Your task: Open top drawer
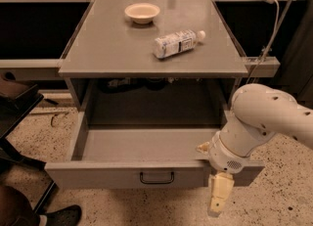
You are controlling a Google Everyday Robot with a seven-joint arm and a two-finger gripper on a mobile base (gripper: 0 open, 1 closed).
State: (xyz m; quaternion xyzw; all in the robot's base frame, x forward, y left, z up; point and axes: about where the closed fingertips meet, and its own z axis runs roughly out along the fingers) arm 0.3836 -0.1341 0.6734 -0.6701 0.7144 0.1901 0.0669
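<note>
Wide grey metal top drawer [122, 175] well out; cream gripper [218, 198] right of black loop handle [157, 177], fully open: any further pull should run straight.

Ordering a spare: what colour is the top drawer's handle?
Black handle, camera view; gripper hangs to its right.

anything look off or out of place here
Only the bottle: it lies on its side on the cabinet top, near the upright bowl. The top drawer stands wide open and looks straight. The gripper hangs by the drawer front's right end, pointing down.
</note>
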